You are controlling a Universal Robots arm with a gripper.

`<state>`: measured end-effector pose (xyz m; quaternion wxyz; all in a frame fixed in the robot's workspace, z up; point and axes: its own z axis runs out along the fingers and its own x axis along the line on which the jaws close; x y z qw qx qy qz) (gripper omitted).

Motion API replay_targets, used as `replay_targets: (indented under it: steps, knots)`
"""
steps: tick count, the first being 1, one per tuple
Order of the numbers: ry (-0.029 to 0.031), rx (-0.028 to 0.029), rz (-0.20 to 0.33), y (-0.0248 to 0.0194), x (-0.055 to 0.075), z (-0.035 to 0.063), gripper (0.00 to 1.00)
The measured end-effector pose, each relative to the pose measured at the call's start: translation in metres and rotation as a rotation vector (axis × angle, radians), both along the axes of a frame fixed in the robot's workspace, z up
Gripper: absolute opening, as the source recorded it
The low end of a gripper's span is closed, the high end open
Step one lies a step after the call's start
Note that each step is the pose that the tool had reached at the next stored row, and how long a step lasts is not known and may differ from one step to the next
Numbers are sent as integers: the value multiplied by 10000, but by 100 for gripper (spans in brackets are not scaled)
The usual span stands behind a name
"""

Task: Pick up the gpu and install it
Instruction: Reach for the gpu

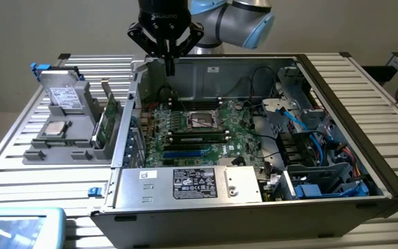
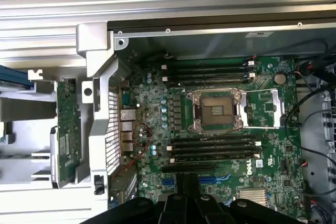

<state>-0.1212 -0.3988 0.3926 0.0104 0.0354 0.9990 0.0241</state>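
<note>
Hand hangs above the open computer case, on the near side of its far wall, fingers pressed fully together with nothing between them. Inside the case lies the green motherboard. Just outside the case, on the exterior view's left, the gpu stands on edge in a grey holder on the table.

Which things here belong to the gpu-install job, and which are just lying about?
Job: thin green gpu card upright in the grey holder; large green motherboard; black gripper, shut, empty, above the case.
Lying about: silver white-labelled drive box; small square silver chip.
</note>
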Motion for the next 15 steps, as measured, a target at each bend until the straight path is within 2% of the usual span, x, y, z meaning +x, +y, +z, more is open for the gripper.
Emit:
replay_targets:
  steps: [2, 15]
  knots:
    - [2, -3, -1, 1, -49, 2, 12]
    - [0, 0, -1, 6, -641, -4, 12]
